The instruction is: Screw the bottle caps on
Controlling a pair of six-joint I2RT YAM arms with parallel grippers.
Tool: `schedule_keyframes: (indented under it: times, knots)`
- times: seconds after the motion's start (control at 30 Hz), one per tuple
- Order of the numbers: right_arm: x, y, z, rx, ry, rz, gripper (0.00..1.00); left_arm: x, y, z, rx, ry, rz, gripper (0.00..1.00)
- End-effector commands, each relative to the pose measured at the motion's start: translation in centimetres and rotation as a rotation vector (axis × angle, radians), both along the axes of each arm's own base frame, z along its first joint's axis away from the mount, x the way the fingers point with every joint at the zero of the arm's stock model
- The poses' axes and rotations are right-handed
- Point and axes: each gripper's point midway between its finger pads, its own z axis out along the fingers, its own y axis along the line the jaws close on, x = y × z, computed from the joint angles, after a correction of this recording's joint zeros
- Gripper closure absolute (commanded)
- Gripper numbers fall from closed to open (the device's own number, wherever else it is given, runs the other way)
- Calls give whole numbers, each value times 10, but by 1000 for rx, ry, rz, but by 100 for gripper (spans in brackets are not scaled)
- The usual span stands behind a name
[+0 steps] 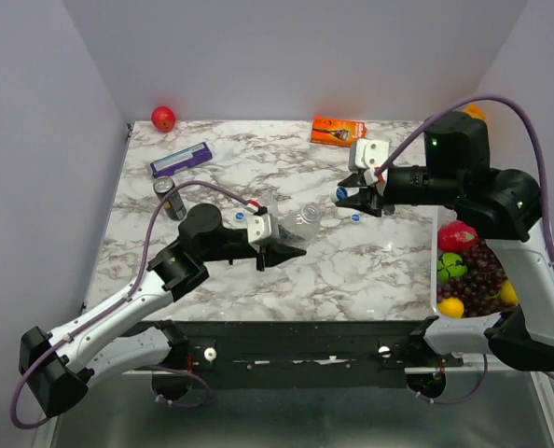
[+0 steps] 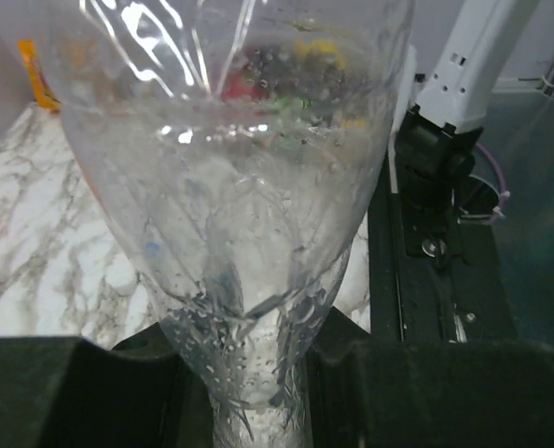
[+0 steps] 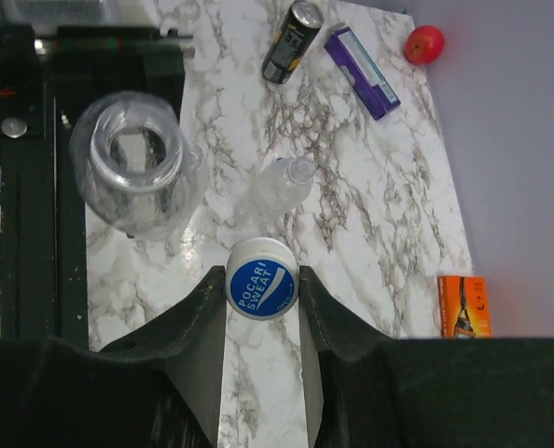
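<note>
My left gripper [image 1: 284, 248] is shut on the narrow end of a clear bottle [image 2: 240, 233], whose wide body points away from the jaws; it also shows in the right wrist view [image 3: 132, 159]. A second clear bottle [image 1: 307, 219] stands on the marble, uncapped [image 3: 282, 187]. My right gripper [image 1: 349, 198] is shut on a blue cap with a white rim [image 3: 262, 291], held above the table to the right of both bottles. Another blue cap [image 1: 354, 217] lies on the marble just below that gripper. The third cap lies on the marble just behind the left arm.
A dark drink can [image 1: 172, 199] stands left of the left arm, with a purple box [image 1: 180, 161] and a red apple [image 1: 163, 118] behind it. An orange box [image 1: 338, 130] lies at the back. A white bin [image 1: 440, 271] of fruit sits at the right edge.
</note>
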Motion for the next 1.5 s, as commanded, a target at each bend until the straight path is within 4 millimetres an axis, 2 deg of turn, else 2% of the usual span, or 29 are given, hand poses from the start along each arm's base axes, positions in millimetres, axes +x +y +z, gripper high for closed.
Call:
schedule_keyframes:
  times: [0.0,0.07,0.1,0.13,0.3,0.37,0.47,0.57,0.67,0.9,1.03,1.17,1.33,1.47]
  knots:
    - [-20,-4,3,-29,95,41,75,-8,-8,-16,2,-59,-5,93]
    - [-35,-8,4,-60,89,123,75,-10,-6,-30,27,-42,-4,95]
    - [-48,-7,12,-43,75,190,76,-11,-5,-32,34,-46,-5,95]
    - [-57,-11,5,-71,93,220,76,-11,-4,-36,46,-37,-2,96]
    - [-71,-21,-12,-133,14,306,73,-11,-7,-48,80,6,-9,97]
    - [-77,-24,-21,-150,15,326,73,-13,-11,-47,79,4,-21,98]
    - [-81,-24,-31,-161,46,335,74,-11,-17,-49,91,0,-28,99]
    - [-74,-19,-30,-131,49,303,75,-14,-22,-58,110,15,-47,99]
    - [-82,-24,-32,-138,52,326,75,-14,-26,-63,122,28,-45,100]
    - [-88,-35,-65,-230,72,364,73,-11,-34,-76,160,20,-58,100]
    - [-88,-38,-89,-280,96,379,73,-16,-36,-79,149,-5,-76,100]
    - [-90,-39,-100,-291,120,389,73,-23,-39,-92,145,-34,-92,100]
    - [-94,-42,-107,-283,107,388,73,-32,-44,-102,140,-40,-110,100]
    - [-96,-43,-110,-286,122,394,73,-31,-46,-100,129,-58,-106,100]
